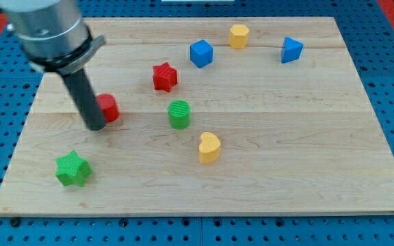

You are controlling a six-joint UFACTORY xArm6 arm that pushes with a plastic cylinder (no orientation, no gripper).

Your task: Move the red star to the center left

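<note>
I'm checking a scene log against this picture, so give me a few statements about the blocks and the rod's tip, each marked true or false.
1. My tip is right beside the other red block, on its left in the view. True.
2. The red star lies at the view's bottom left corner of the board. False: it sits above the middle, left of the blue cube; the green star is at bottom left.
3. The green cylinder lies below the red star in the view. True.
4. My tip is touching the red star. False: it is well apart, to the star's lower left.
5. The yellow heart lies at the view's top right. False: it is below the green cylinder.
</note>
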